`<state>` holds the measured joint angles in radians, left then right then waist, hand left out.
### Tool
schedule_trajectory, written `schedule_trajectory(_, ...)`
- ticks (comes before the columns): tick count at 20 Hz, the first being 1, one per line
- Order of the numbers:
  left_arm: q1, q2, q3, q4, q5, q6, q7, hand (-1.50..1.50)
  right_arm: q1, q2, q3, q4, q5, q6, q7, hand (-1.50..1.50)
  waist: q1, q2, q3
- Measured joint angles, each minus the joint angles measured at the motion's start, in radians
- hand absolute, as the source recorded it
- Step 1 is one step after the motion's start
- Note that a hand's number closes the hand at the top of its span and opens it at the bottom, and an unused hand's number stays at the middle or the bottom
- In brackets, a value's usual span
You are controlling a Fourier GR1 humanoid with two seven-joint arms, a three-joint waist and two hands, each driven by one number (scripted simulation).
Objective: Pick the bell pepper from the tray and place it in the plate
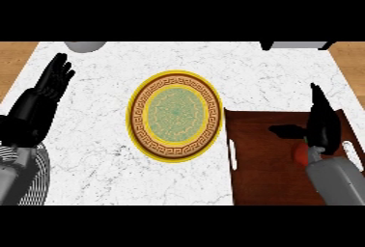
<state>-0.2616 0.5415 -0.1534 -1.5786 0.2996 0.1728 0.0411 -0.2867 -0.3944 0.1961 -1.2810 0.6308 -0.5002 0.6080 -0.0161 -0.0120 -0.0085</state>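
A red bell pepper [302, 155] lies on the dark wooden tray [265, 164] at the right, mostly hidden behind my right wrist. My right hand [322, 129] hovers over the tray just beyond the pepper, fingers straight and thumb spread to the left, holding nothing. The yellow plate [175, 116] with a green centre and brown patterned band sits in the middle of the white marble counter, left of the tray and empty. My left hand [51, 82] rests open at the far left, fingers up.
A grey rounded object [85, 46] shows at the counter's back left edge and a dark-legged item [296, 45] at the back right. Wooden floor lies beyond both side edges. A striped round thing [32, 178] sits at the lower left.
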Motion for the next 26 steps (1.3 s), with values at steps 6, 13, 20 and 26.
schedule_trajectory(6,-0.004,0.0,0.006,0.002,-0.004,-0.003,0.005,0.0,-0.069,-0.043,0.044,-0.049,-0.034,0.357,0.328,-1.5,0.005,0.002,0.002)
schedule_trajectory(13,0.001,-0.011,0.02,-0.01,-0.006,-0.021,0.014,0.0,-0.082,-0.052,0.042,-0.151,-0.105,0.566,0.493,-1.5,0.009,0.006,0.006)
schedule_trajectory(20,-0.007,-0.036,0.029,0.0,-0.026,-0.032,0.014,0.0,-0.058,-0.072,0.026,-0.15,-0.09,0.625,0.527,-1.5,0.012,0.01,0.007)
schedule_trajectory(26,-0.022,-0.044,0.045,0.009,-0.031,-0.048,0.024,0.0,-0.018,-0.087,-0.005,-0.11,-0.094,0.663,0.522,-1.5,0.013,0.011,0.008)
